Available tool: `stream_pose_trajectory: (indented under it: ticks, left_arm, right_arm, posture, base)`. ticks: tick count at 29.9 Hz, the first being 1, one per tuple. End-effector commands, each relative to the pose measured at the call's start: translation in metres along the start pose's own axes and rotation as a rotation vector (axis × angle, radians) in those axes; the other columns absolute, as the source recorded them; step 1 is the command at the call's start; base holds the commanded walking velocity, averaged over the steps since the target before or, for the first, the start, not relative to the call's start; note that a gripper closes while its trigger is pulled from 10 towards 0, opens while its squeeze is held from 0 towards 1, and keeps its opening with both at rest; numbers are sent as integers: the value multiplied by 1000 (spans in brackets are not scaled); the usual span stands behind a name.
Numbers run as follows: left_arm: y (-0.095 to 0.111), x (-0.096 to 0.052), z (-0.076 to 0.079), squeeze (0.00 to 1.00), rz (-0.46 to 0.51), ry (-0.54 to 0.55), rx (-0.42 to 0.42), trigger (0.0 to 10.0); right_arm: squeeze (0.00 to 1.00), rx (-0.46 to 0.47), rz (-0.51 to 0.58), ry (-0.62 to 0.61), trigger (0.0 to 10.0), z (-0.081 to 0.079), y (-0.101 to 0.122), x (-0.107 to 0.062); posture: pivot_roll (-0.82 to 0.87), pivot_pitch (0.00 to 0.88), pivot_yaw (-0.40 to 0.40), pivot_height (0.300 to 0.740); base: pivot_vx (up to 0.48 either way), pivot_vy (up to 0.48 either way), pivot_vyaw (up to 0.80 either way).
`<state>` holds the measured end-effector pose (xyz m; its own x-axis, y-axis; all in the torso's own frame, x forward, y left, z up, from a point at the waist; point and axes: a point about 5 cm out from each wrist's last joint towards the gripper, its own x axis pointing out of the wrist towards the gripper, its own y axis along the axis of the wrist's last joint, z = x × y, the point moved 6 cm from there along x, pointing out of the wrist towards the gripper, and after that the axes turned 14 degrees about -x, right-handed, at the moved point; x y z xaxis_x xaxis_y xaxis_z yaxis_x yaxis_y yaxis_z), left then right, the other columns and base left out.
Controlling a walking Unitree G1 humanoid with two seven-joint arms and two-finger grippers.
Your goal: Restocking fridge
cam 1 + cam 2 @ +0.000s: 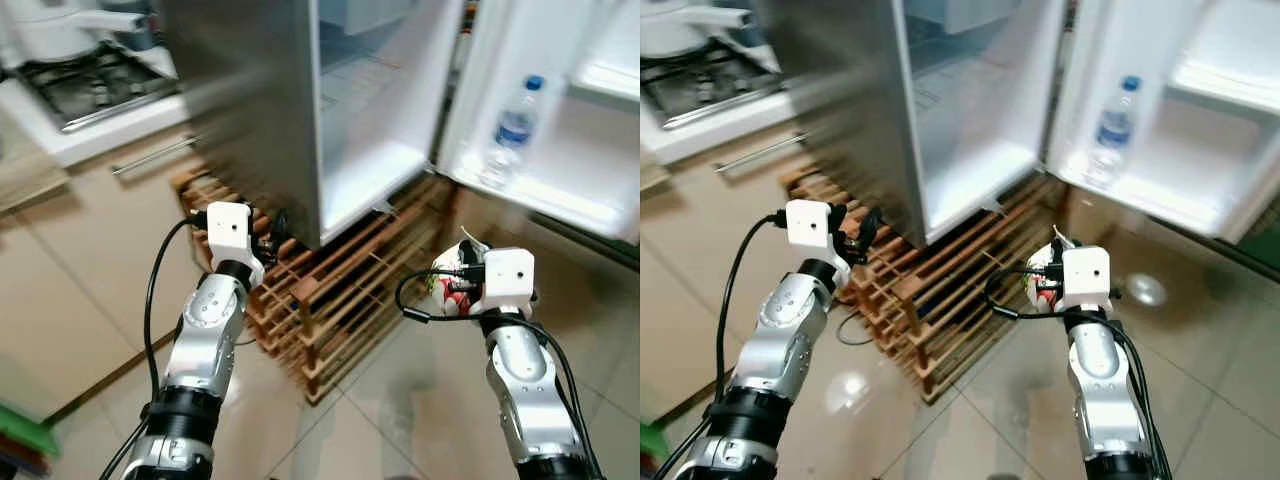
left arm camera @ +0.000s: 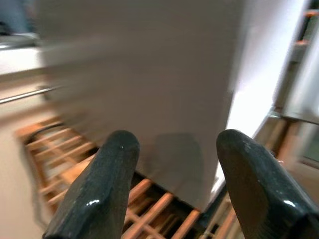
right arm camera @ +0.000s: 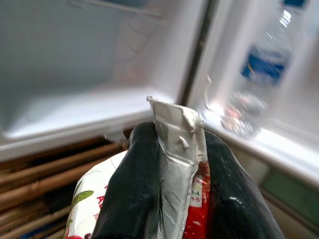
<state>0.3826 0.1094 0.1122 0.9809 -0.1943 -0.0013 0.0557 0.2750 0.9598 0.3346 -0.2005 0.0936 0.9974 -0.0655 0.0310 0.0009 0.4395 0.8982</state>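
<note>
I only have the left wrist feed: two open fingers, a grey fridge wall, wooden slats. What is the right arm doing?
Observer: The right gripper is shut on a foil bag, pinching its folded top seam.
Operator: Fridge door open?
Observer: Yes. The fridge door is swung wide on the robot's right.
Operator: Anything in the door?
Observer: A water bottle stands upright on the door shelf.

A white and red foil bag with a silver top fold, a clear blue-labelled, blue-capped water bottle [image 1: 510, 132], a steel-grey fridge [image 1: 260, 110] with white interior, an orange-brown wooden pallet [image 1: 340, 290].
</note>
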Motion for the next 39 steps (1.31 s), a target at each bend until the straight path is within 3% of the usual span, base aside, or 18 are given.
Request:
stream_pose_trajectory:
  ticks: [1, 6, 11, 16, 21, 30, 35, 39]
  left_arm:
    - [1, 5, -18, 0, -20, 107, 49, 10000]
    - [-6, 3, -13, 0, -41, 92, 78, 10000]
    - [9, 6, 0, 0, 26, 48, 62, 10000]
    - [15, 1, 14, 0, 64, -47, 32, 10000]
    - [18, -1, 8, 0, 76, -37, -2, 10000]
    - [18, -8, 3, 0, 83, -52, 55, 10000]
    - [1, -21, -10, 0, 36, -7, -12, 10000]
    - [1, -16, -9, 0, 58, 31, -54, 10000]
  right_arm:
    - [0, 18, 15, -14, 10000, 2, 7, 6]
    - [0, 17, 31, -13, 10000, 0, 13, 12]
    - [0, 14, 35, -7, 10000, -1, 14, 12]
    - [0, 32, 23, -18, 10000, 0, 10, 10]
    - [0, 30, 15, -16, 10000, 0, 8, 8]
    - [0, 9, 41, 15, 10000, -4, 14, 10]
    - [0, -13, 100, 37, 10000, 2, 37, 23]
    - [0, -38, 129, 69, 10000, 10, 47, 36]
  posture:
    - [-147, 0, 42, 740]
    - [-151, 0, 45, 740]
    - [-152, 0, 44, 740]
    - [-150, 0, 43, 740]
    - [-150, 0, 42, 740]
    - [-147, 0, 41, 740]
    - [-145, 0, 17, 740]
    - [-125, 0, -28, 740]
  base:
    - [262, -398, 763]
    - [262, -398, 750]
    - [260, -400, 731]
    - [0, -340, 573]
    - [0, 0, 0]
    - [0, 0, 354]
    - [0, -452, 751]
    - [-62, -190, 528]
